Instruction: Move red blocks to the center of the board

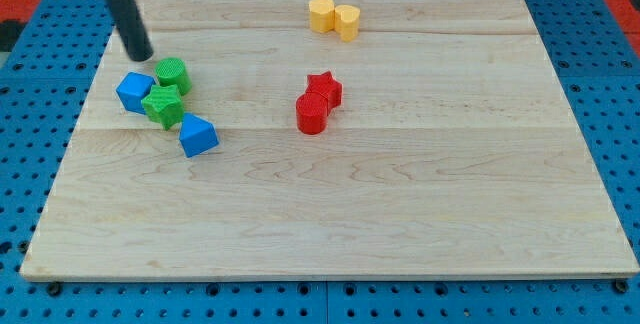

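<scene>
A red star block (324,88) and a red cylinder block (311,114) touch each other near the middle of the wooden board (400,184), slightly toward the view's top. My tip (140,56) is far to their left, near the board's upper left, just above and left of a green cylinder block (173,74).
A cluster at the left holds the green cylinder, a blue block (134,92), a green star block (163,106) and a second blue block (198,136). Two yellow blocks (333,16) touch near the top edge. A blue pegboard (30,164) surrounds the board.
</scene>
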Controlling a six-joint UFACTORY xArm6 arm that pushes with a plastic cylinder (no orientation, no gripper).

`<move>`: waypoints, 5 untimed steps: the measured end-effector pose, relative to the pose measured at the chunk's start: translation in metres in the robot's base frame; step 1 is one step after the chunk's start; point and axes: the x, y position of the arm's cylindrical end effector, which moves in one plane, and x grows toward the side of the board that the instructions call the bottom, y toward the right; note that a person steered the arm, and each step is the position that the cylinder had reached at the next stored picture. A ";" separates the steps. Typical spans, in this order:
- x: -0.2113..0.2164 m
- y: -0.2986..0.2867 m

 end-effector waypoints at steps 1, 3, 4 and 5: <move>0.040 -0.007; 0.118 0.045; 0.138 0.037; 0.150 0.023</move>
